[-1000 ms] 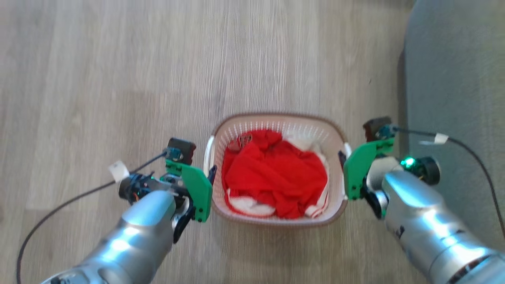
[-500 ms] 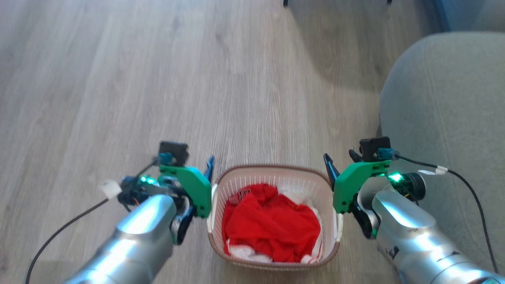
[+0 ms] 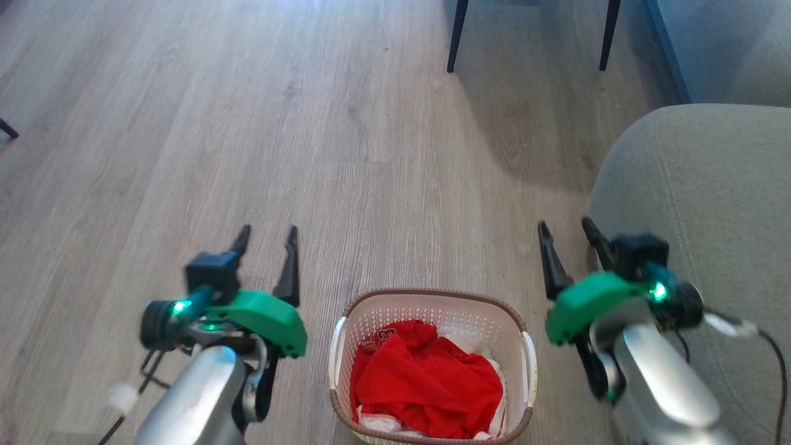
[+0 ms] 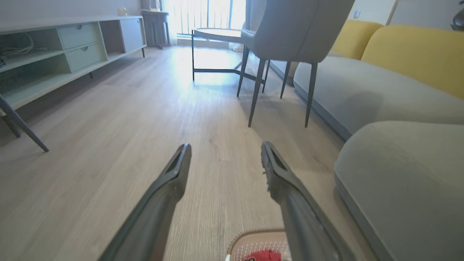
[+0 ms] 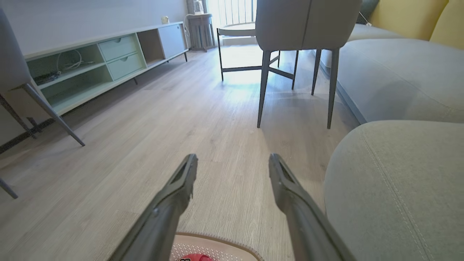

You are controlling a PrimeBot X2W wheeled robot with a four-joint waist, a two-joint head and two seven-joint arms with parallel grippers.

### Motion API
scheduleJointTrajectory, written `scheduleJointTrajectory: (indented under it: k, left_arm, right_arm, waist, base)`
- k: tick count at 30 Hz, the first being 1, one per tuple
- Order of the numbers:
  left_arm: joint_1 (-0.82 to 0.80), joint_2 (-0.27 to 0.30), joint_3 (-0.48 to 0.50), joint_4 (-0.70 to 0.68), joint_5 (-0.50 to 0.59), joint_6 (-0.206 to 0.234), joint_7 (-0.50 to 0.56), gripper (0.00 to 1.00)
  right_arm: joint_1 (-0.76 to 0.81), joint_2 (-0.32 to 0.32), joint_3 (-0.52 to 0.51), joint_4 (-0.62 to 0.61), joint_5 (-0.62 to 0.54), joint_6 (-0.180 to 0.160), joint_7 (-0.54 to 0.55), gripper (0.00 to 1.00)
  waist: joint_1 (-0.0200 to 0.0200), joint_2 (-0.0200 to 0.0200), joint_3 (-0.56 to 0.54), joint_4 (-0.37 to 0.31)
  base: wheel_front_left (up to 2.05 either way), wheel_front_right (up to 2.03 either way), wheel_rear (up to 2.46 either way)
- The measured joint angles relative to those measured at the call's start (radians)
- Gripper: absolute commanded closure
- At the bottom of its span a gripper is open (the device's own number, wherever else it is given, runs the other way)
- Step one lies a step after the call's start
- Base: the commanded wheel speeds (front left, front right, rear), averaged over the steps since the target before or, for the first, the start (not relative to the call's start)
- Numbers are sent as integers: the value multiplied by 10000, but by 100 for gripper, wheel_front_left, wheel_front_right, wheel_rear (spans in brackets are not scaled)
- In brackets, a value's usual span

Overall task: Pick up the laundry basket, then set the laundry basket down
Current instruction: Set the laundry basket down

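Two claws, state: my left claw (image 3: 269, 230) and my right claw (image 3: 565, 224) are both spread wide, with nothing between the fingers of either.
Laundry basket (image 3: 435, 294), place: on the floor (image 3: 371, 123) at the lower centre of the head view, between my two forearms and touched by neither claw.
Contents: red and white clothes (image 3: 426, 383), heaped below the brown rim.
Step in hand, my judgement: the basket is unheld. From how it lies I cannot tell whether the lift is ahead or the set-down is complete.
Next move, if the lift is ahead: lower each claw inward to its white side handle (left handle (image 3: 337, 352), right handle (image 3: 530, 361)), close both together, and raise level so the clothes stay in.
Left arm, pose: forearm rising from the lower left, fingers pointing up the frame, tips beyond the far rim and to its left.
Right arm, pose: mirrored at the lower right, fingers pointing up the frame.
Hazard, my judgement: the grey sofa cushion (image 3: 698, 185) sits just beside my right arm, leaving little room outward.
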Motion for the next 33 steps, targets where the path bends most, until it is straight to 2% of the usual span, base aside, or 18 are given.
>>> scheduleJointTrajectory:
  k: [5, 9, 12, 20, 33]
  left_arm:
    - [1052, -422, 1413, -1243, 949, -437, -2, 0]
    - [1692, -767, 2042, -1689, 1590, -819, -2, 0]
    - [2001, -951, 2303, -1929, 1971, -1120, -2, 0]
    - [2545, -1241, 2750, -2023, 2675, -1569, -2, 0]
    - [2889, -1335, 3033, -2111, 2878, -2010, -2, 0]
  right_arm:
    - [1093, 94, -732, -1967, -621, 0, 0, 0]
    - [1702, 123, -1174, -3534, -807, 0, -4, 0]
    - [2255, 128, -1501, -4184, -968, 0, -13, 0]
    - [3452, 171, -1962, -4405, -974, 0, -13, 0]
    - [3722, 251, -2023, -4293, -961, 0, -13, 0]
  waist:
    - [0, 0, -25, 20]
    - [0, 0, 0, 6]
    - [0, 0, 32, -2]
    - [0, 0, 89, 5]
    - [1, 0, 147, -57]
  base:
    - [0, 0, 0]
    - [0, 0, 0]
    - [0, 0, 0]
    - [0, 0, 0]
    - [0, 0, 0]
